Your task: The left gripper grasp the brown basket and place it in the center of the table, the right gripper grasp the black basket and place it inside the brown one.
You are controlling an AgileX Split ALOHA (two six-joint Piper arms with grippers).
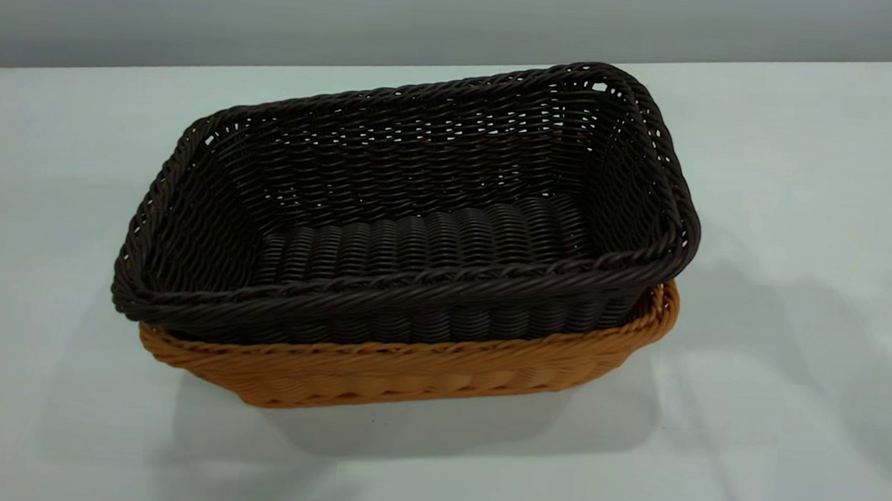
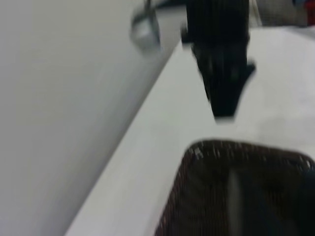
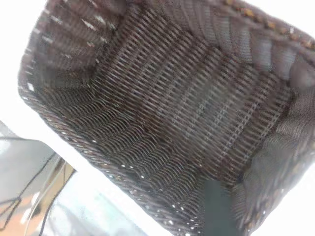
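Black basket [image 1: 417,226] nested in brown basket [image 1: 409,374], beneath right claw [image 2: 224,93].

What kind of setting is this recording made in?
Probably a lab test bench: a bare white table against a plain wall, holding only the black basket nested in the brown basket.

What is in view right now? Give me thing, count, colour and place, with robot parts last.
black basket: one, very dark brown-black, nested inside the brown one, its rim standing above it.
brown basket: one, orange-tan, on the table mid-view, under and around the dark one.
table: one, white to pale grey, beneath both baskets.
gripper: one, black, seen from the left wrist view beyond the dark basket's end, apart from it; which arm's and whether open, cannot tell.
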